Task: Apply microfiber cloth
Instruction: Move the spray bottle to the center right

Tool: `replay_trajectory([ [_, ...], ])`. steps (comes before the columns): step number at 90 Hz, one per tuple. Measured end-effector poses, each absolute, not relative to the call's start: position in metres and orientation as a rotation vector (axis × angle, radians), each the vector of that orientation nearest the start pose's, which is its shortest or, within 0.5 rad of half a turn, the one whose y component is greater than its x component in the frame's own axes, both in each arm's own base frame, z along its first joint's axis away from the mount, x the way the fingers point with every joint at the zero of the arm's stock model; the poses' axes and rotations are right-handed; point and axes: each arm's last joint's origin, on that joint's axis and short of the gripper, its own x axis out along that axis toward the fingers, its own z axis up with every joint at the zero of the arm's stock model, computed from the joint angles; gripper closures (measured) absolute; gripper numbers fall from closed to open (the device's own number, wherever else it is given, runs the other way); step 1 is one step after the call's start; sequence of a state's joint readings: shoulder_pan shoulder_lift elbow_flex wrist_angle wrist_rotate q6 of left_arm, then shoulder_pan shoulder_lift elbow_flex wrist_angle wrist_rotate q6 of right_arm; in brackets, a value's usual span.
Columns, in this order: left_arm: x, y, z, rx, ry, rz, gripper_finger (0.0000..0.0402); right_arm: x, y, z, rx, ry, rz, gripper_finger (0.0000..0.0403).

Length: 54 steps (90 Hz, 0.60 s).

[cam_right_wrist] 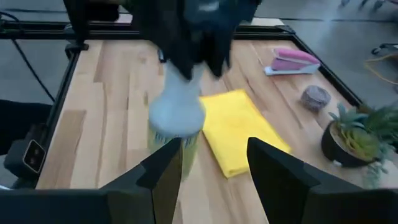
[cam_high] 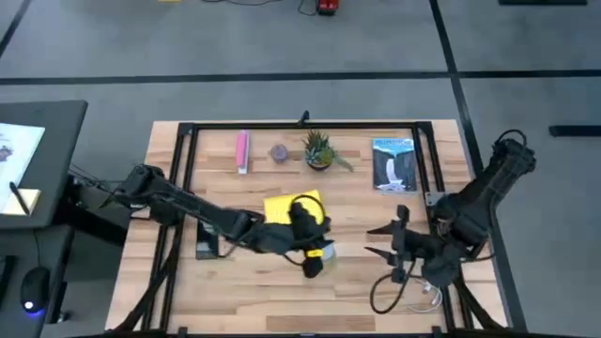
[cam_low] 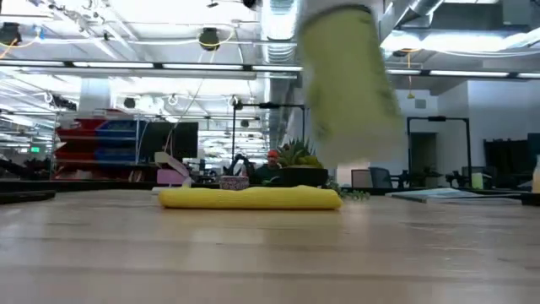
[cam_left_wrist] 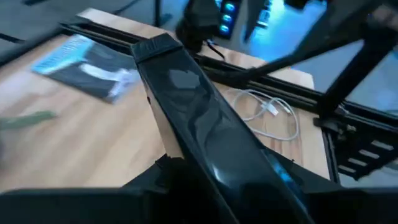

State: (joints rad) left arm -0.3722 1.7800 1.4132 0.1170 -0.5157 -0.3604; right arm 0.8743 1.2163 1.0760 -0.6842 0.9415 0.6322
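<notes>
1. The microfiber cloth (cam_high: 285, 207) is seen lying folded flat near the middle of the tabletop (cam_high: 357, 291), in front of the potted plant (cam_high: 318, 150) and well apart from the pink bar (cam_high: 242, 150).
2. A yellow-and-white bottle (cam_high: 317, 259) is held by the left end effector (cam_high: 308, 240), whose fingers are closed around it just beside the cloth's near edge.
3. The step in hand is judged to be handling of the bottle; the cloth itself has not yet been taken up.
4. Next, the bottle would need to be set down clear of the cloth, and a cloth edge gripped.
5. The right end effector (cam_right_wrist: 208, 165) is held spread wide and empty, off to the right.
6. The bottle's label is blurred, and the dark object (cam_high: 206, 246) under the left arm is mostly hidden.
</notes>
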Motion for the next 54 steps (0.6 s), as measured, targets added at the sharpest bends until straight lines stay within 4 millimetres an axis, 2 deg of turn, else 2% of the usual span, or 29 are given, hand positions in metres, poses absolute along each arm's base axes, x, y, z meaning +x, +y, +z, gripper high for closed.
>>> replay_trajectory([
  [15, 0.408, -0.135, 0.297, -0.262, 0.134, 0.153, 0.0293, 0.162, 0.171, 0.313, -0.005, 0.440, -0.219, 0.0233],
  [23, 0.408, -0.135, 0.294, -0.250, 0.158, 0.156, 0.0290, 0.162, 0.172, 0.313, 0.001, 0.440, -0.219, 0.0233],
  [39, 0.407, -0.136, 0.295, -0.234, 0.162, 0.148, 0.0244, 0.162, 0.171, 0.313, 0.002, 0.440, -0.225, 0.0233],
  [54, 0.406, -0.136, 0.292, -0.225, 0.187, 0.145, 0.0239, 0.164, 0.169, 0.313, 0.002, 0.441, -0.237, 0.0233],
])
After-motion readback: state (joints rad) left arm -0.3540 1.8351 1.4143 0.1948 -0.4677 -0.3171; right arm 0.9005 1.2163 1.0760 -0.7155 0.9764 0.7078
